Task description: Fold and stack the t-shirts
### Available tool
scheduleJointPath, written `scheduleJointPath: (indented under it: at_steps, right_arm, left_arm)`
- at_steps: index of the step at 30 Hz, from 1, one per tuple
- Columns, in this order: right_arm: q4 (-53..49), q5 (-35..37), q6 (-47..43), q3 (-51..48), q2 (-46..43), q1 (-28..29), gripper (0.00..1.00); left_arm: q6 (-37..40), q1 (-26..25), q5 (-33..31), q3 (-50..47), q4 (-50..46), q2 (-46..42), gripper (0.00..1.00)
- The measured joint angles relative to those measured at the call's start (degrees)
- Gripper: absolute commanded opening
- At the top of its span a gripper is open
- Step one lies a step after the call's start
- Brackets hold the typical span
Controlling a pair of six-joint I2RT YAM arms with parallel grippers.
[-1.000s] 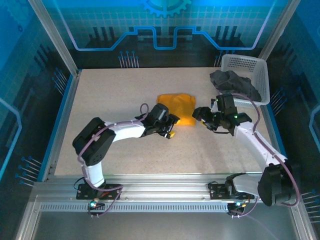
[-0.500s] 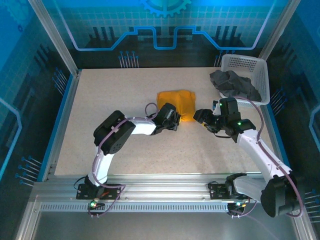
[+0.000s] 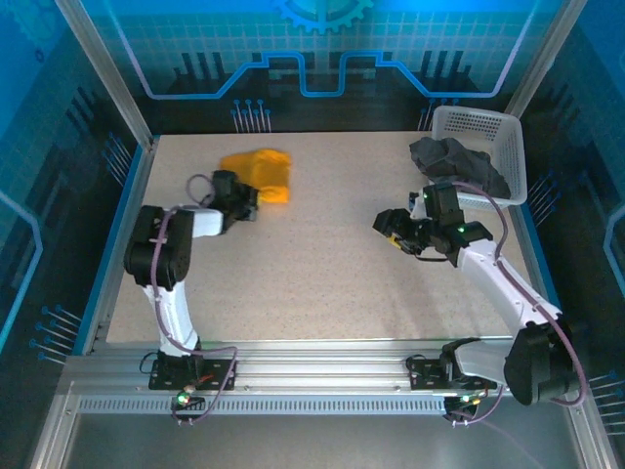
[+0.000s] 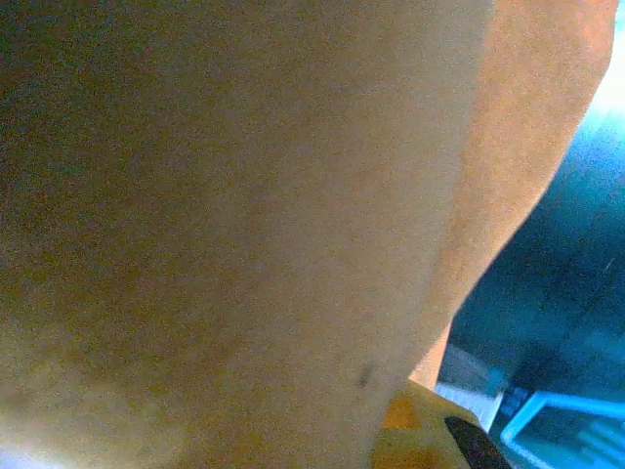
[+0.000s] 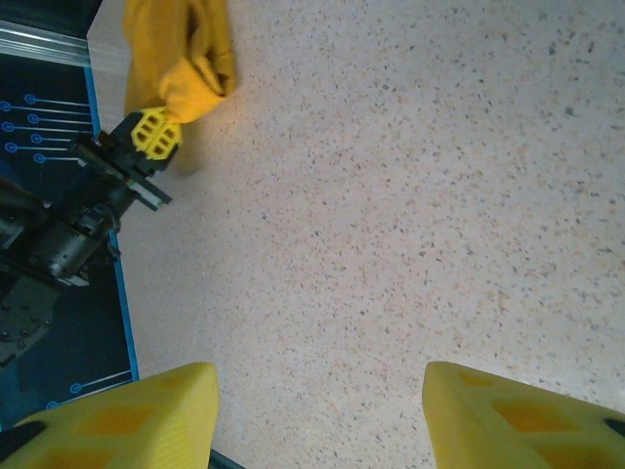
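The left claw was clamped on a bunched edge of the orange shirt, far across the table to the left of the basket. The right claw hung partly open and empty, near the basket's front left corner. And the grey shirt slumped in the basket, spilling over its left rim.

speckled tbl: orange tee far left, basket far right.
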Motion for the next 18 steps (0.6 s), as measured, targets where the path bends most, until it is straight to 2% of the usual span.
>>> scheduleJointPath:
  at_steps: [3, 5, 10, 13, 16, 18]
  right_arm:
    - [0.42, -0.76, -0.76, 1.49, 2.08, 0.68, 0.58]
    - [0.70, -1.51, -1.03, 2.19, 3.34, 1.03, 0.58]
    - [1.51, -2.67, -1.90, 4.00, 6.23, 2.10, 0.58]
    - [2.21, -3.10, -2.27, 5.20, 7.80, 2.67, 0.58]
    - [2.67, -3.37, -2.32, 6.49, 9.35, 3.06, 0.58]
    - [2.84, -3.58, -2.34, 7.26, 10.16, 3.32, 0.58]
  left_arm:
    - [6.84, 8.37, 5.53, 4.07, -2.38, 1.77, 0.00]
    - [11.30, 12.00, 8.90, 9.09, -4.33, 4.50, 0.00]
    - [22.27, 18.14, 15.23, 19.82, -10.69, 10.45, 0.00]
    - [27.26, 20.00, 16.74, 22.29, -14.60, 11.96, 0.00]
    - [30.40, 21.09, 17.20, 22.51, -17.59, 12.37, 0.07]
    - [31.10, 21.38, 17.59, 22.51, -18.43, 12.48, 0.24]
